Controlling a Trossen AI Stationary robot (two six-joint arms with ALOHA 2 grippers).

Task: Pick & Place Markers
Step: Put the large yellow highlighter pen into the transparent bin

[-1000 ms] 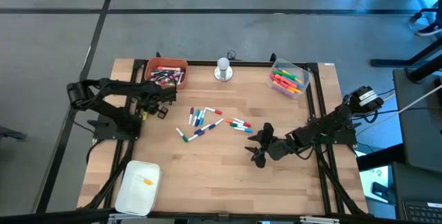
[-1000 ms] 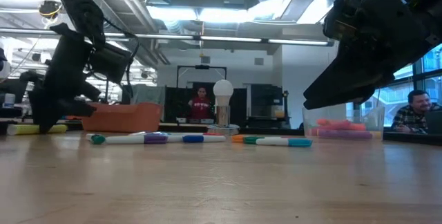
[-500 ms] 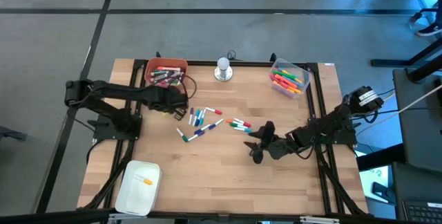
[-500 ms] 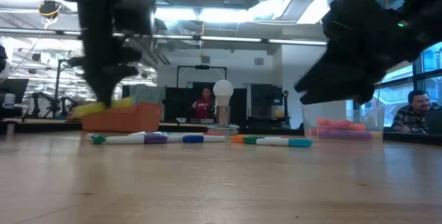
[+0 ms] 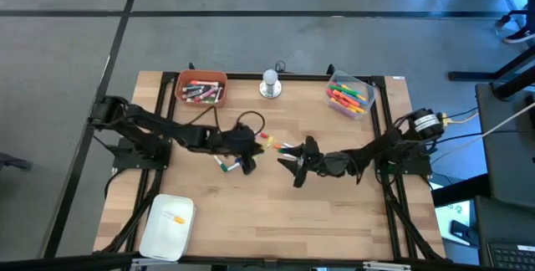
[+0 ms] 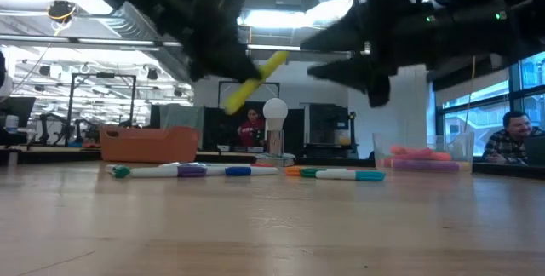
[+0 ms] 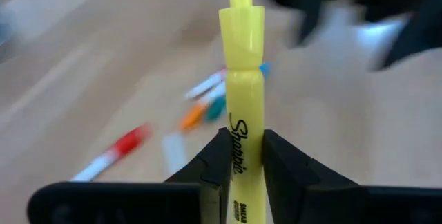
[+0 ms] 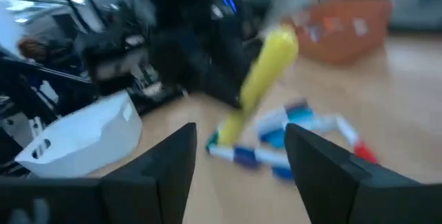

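My left gripper (image 5: pixel 252 146) is over the table's middle, shut on a yellow marker (image 7: pixel 243 79), which shows tilted above the wood in the low view (image 6: pixel 254 80). My right gripper (image 5: pixel 292 163) hovers just to its right, open, with its fingers pointing at the yellow marker (image 8: pixel 266 72). Several loose markers (image 5: pixel 236 147) in red, blue, green and orange lie flat on the wood below both grippers, and in the low view they form a row (image 6: pixel 196 171). My left gripper pinches the yellow marker's lower barrel (image 7: pixel 242 156) between its two fingers (image 7: pixel 219 160). The marker lies across the fingers and sticks out on both sides of them. It is lifted clear of the table and tilted, with one end higher.
An orange bin (image 5: pixel 201 89) with markers sits at the far left, a clear bin (image 5: pixel 349 95) of markers at the far right, and a silver knob-like object (image 5: pixel 269 84) between them. A white container (image 5: pixel 167 225) lies near the left corner. People sit in the room behind.
My left gripper has carried the yellow marker from beside the orange bin toward the table's middle and right, raising it from near table height to well above the wood. My right gripper has moved left and toward the far edge, closing on the left gripper.
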